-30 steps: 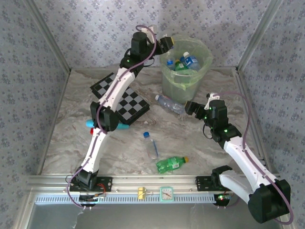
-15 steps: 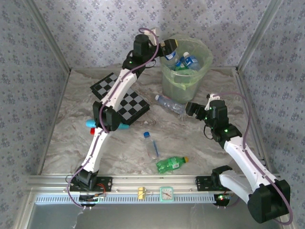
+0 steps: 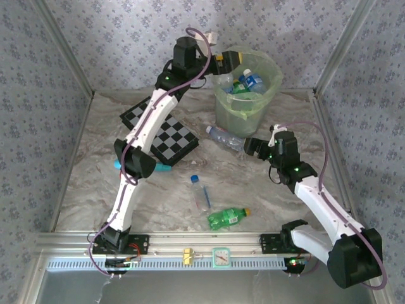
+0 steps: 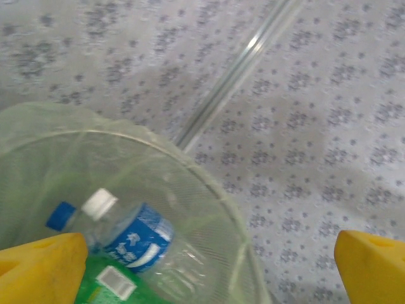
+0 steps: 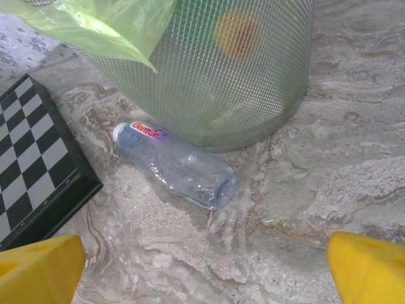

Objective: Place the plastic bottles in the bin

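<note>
The fingers [image 4: 41, 269] of the left gripper [image 3: 229, 61] stand fully apart with nothing between them, so I read that gripper as empty. It hangs over the left rim of the bin [image 3: 250, 113], which stands at the far side of the table [image 3: 88, 190], to the right of the checkered board [image 3: 169, 138]. The right gripper [image 3: 250, 146] is likewise spread wide and empty, held low near the foot of the bin.

Status, done: several bottles lie inside the bin. From the left wrist I can pick out a blue-labelled clear bottle [image 4: 136, 237] with a white cap, a blue cap beside it, and green plastic beneath. I cannot give an exact count because the pile hides its lower layers.

Status, left: three bottles lie on the table.
1. A clear bottle [image 5: 180, 166] on its side at the foot of the bin, cap end toward the board. It lies ahead of the right gripper, roughly centred between its fingers. I cannot tell whether it touches the mesh wall.
2. A slim blue-capped bottle [image 3: 200, 192] at mid-table, well apart from both grippers.
3. A green bottle [image 3: 228, 218] with a yellow cap, toward the near edge, just beside item 2.

Judgement: the task is well advanced but not complete. The right gripper is best placed to take item 1. Items 2 and 3 lie between the two arm bases, so I judge that either arm could reach them.
</note>
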Robot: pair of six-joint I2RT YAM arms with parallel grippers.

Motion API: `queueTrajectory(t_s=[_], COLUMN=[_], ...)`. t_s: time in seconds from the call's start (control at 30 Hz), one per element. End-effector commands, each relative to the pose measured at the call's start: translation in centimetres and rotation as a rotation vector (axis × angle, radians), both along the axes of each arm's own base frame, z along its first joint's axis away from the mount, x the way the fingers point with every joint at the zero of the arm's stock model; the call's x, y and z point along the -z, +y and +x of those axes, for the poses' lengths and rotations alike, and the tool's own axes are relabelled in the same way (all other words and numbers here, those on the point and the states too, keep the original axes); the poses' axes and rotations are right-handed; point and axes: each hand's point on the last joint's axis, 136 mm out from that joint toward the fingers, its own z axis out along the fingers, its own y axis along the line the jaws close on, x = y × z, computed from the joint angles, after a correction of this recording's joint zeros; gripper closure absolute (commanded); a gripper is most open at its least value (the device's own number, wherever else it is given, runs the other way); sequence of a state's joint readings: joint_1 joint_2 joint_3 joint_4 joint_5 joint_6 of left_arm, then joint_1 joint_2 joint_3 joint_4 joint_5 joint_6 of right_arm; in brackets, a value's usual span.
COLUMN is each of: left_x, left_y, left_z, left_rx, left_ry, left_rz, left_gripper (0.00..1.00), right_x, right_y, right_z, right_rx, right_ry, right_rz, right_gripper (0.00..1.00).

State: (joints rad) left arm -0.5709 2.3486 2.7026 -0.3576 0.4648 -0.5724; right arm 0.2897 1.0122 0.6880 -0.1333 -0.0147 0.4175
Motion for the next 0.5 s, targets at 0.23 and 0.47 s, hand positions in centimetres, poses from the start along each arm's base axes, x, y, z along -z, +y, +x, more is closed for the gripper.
queueTrajectory(t_s=[0.23, 0.47], left_x=[2.1, -0.1], left_y=[-2.7, -0.3], left_z=[-3.5, -4.4], left_rx=[0.079, 0.009], left_ry=[0.05, -0.015], left_rz=[0.073, 0.096], left_gripper=[0.02, 0.0], right_x=[-1.5, 0.0], right_y=[0.6, 1.9], right_z=[0.1, 0.2], right_rx=[-0.029, -0.105], right_ry=[-0.027, 0.004], right_rz=[-0.017, -0.053], right_gripper=[0.0, 0.0])
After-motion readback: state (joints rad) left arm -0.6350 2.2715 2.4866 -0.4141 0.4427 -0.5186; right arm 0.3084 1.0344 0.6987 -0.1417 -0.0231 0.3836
